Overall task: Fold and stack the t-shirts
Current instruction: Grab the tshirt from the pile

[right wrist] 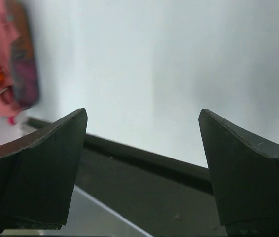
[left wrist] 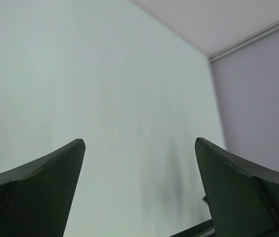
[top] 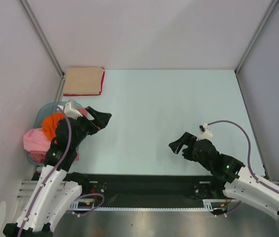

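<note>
Top view, far-left corner of the table (top: 164,108): tan t-shirt (top: 83,80) lies folded flat on a red t-shirt (top: 102,83), only the red's right and near edges showing. Both sit right by the frame post.

Left edge: blue-green tub (top: 40,114) w/ an orange t-shirt (top: 50,123) bunched inside and a pink t-shirt (top: 34,139) spilling over its near-left rim. The left arm runs across the tub's right side and hides part of the orange cloth. A black strip (top: 144,181) runs along the table's near edge, between the two arm bases.

Left gripper (top: 100,114) hangs just right of the tub, above bare table, well apart from the folded pair. Wrist cam: both fingers (left wrist: 41,182) spread wide, mostly pale table between them, gripping nothing, touching nothing.

Right gripper (top: 178,142) is over the near-right part of the table, pointing left, far from every shirt. Its wrist cam: jaws fully apart too, holding nothing, w/ the black strip and table in the gap; blurred pink and orange cloth and the tub rim sit at the top-left corner.
</note>
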Action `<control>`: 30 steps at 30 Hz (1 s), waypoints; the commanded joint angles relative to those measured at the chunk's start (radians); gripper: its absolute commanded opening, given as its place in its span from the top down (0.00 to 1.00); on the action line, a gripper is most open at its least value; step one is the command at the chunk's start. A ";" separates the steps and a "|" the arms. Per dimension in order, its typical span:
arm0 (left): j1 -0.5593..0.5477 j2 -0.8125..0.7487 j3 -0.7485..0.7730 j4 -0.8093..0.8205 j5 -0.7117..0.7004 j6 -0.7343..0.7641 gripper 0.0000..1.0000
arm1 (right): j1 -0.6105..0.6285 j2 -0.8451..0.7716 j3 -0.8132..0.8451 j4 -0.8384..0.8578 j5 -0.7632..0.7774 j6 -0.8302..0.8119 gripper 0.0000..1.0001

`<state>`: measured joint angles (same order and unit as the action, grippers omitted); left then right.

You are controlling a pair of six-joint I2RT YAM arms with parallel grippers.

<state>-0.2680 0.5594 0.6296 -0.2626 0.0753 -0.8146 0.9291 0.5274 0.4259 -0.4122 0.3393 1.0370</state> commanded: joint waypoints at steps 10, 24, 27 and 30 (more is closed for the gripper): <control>0.125 0.273 0.545 -0.877 -0.735 0.170 0.00 | -0.206 0.020 0.136 -0.155 -0.104 -0.215 0.00; 0.466 0.591 0.482 -0.613 -0.678 0.285 0.11 | -0.294 0.019 0.113 -0.091 -0.244 -0.305 0.00; 0.469 0.665 0.501 -0.616 -0.715 0.258 0.11 | -0.318 0.008 0.100 -0.096 -0.267 -0.318 0.00; 0.480 0.732 0.510 -0.607 -0.744 0.246 0.13 | -0.348 -0.010 0.085 -0.093 -0.272 -0.319 0.00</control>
<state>0.1944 1.2568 1.0996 -0.9031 -0.6071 -0.5514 0.6086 0.5358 0.5175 -0.5404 0.0917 0.7464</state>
